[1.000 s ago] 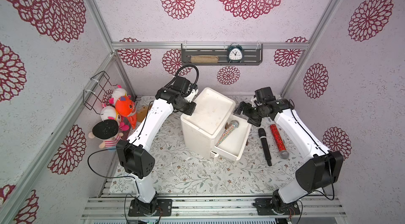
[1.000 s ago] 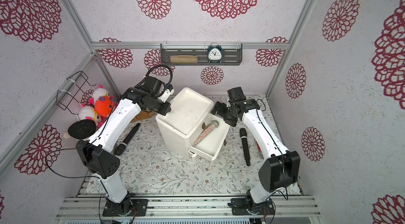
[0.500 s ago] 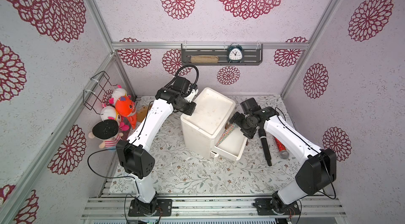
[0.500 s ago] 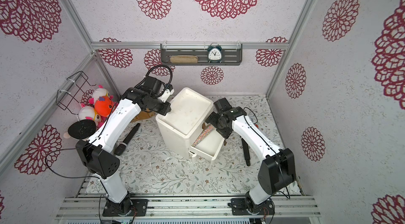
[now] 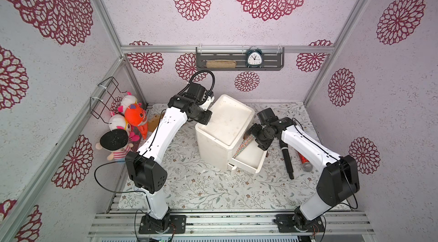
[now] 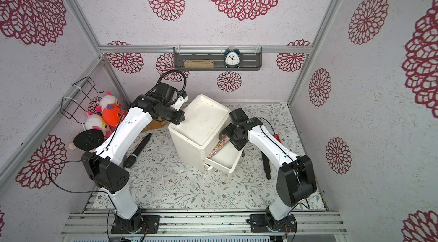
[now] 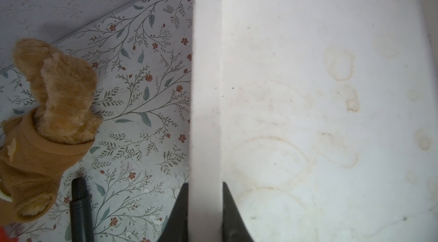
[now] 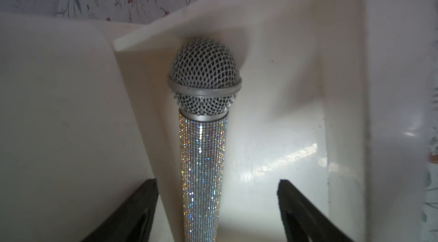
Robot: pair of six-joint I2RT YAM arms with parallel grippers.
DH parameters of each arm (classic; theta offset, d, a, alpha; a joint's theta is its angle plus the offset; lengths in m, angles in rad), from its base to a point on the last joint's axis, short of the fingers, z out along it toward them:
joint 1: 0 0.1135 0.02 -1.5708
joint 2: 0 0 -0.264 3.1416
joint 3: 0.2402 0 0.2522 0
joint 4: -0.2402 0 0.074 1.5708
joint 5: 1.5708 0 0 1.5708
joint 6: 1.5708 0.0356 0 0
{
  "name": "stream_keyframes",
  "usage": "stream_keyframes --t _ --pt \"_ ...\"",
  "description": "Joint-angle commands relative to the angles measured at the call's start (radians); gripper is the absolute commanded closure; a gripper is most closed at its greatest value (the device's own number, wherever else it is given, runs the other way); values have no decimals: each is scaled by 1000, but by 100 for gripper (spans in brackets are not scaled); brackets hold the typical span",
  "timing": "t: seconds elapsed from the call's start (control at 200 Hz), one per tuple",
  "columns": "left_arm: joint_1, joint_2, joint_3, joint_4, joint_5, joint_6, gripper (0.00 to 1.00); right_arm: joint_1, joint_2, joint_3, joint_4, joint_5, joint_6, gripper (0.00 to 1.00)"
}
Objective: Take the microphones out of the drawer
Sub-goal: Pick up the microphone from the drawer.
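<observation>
R hand (image 8: 216, 181) is down in the drawer (image 5: 247, 169), jaws wide apart w/ the mic (image 8: 203, 139) handle between them, nothing gripped yet. L hand (image 7: 205, 188) is clamped tight on the top rim of the box (image 5: 225, 120), prob. to steady it. Box stands mid-counter (image 5: 201, 188), nearer the back edge; drawer sticks out toward the front-right corner. Mic lies slantwise in it, mesh head against a white wall at the box end, thin tail toward the drawer front.

Handling, my guess: stiff, no give, head-heavy, so a grip far down the tail would let it tip. Rhinestone skin is bumpy and shld give decent bite, but the handle tapers and could slide toward the thin end if squeezed loosely. Best hold: thick part of handle just below the collar, across it. Avoid the mesh; prob. dents. One finger (image 8: 142, 205) looks to sit on the far side of a thin white wall from the mic; can't tell for sure. If so, closing pinches that wall too.
</observation>
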Motion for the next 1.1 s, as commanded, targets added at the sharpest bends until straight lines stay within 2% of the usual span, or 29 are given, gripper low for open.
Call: stream_keyframes --t 0.0,0.53,0.68,0.856,1.096 --pt "2 -18 -23 -29 -16 10 100 8 6 -9 66 -19 29 29" --pt "2 -21 -27 -27 -21 15 100 17 70 -54 145 2 88 38" --pt "3 -24 -27 -26 -24 16 100 23 86 -62 154 2 94 46" --pt "4 -22 -29 -25 -22 16 100 28 93 -73 160 9 106 47" --pt "4 -22 -24 -25 -23 16 100 39 63 -107 177 36 136 63"
